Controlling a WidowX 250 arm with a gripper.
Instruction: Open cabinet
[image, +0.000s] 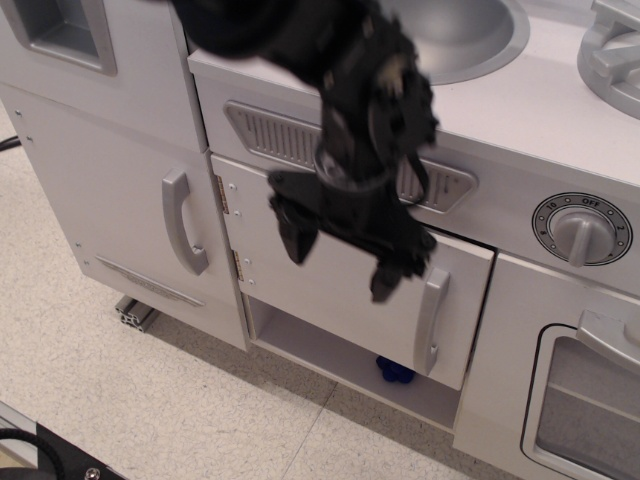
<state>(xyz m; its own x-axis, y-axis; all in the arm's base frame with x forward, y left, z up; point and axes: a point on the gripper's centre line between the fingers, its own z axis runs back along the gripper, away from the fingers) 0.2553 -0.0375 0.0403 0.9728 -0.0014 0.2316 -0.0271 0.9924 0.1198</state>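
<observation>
a blurred black gripper (340, 262) is seen with fingers spread apart, nothing held, in front of the grey cabinet (300, 280) door, which is slightly ajar below the sink (470, 45).

cabinet (340, 300): light grey toy-kitchen unit with a wide rectangular door, below the vented panel
door state: slightly ajar, its right edge standing out from the frame with a dark gap along the top
handle (431, 322): small vertical silver bar near the door's right edge
hinges (223, 195): two on the left edge
inside: white shelf visible below the door
</observation>
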